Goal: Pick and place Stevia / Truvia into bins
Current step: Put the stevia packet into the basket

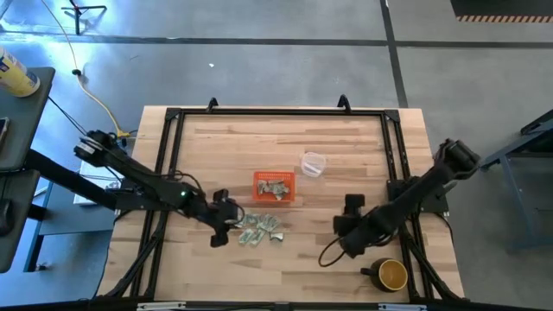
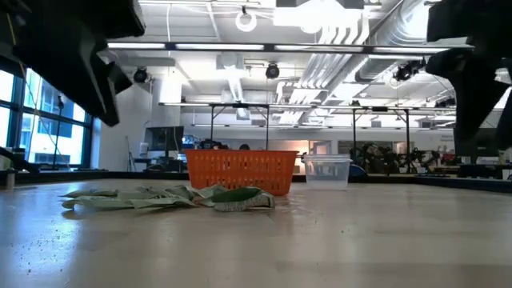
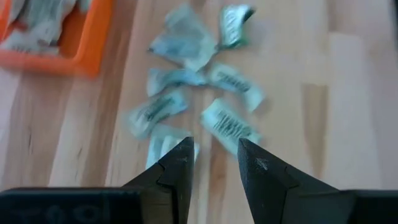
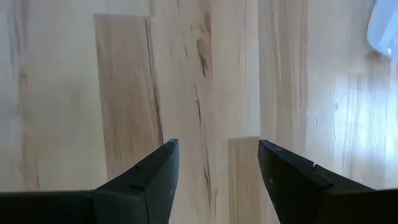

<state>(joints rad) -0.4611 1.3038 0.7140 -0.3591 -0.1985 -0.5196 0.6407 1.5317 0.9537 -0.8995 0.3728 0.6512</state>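
- Lying loose on the pale wooden table (image 1: 346,147), a cluster of small flat pale green and white paper sachets (image 1: 259,229) sits at about 6 o'clock from the small square orange plastic bin (image 1: 274,187), just beside its near wall.
- A few sachets already rest inside that bin, so I judge the task partly done; roughly eight more show in the left wrist view and remain to be moved.
- The left gripper (image 1: 223,233) hovers at 9 o'clock of the loose pile, close to it; its fingers (image 3: 177,171) stand a narrow gap apart, hold nothing, and I cannot tell whether they touch any sachet.
- The right gripper (image 1: 348,206) waits well apart at 3 o'clock of the pile, its fingers (image 4: 152,177) spread partway over bare wood, empty.
- A clear round plastic cup (image 1: 312,163) stands at 2 o'clock of the bin, and a dark mug (image 1: 390,275) sits near the table's front edge.
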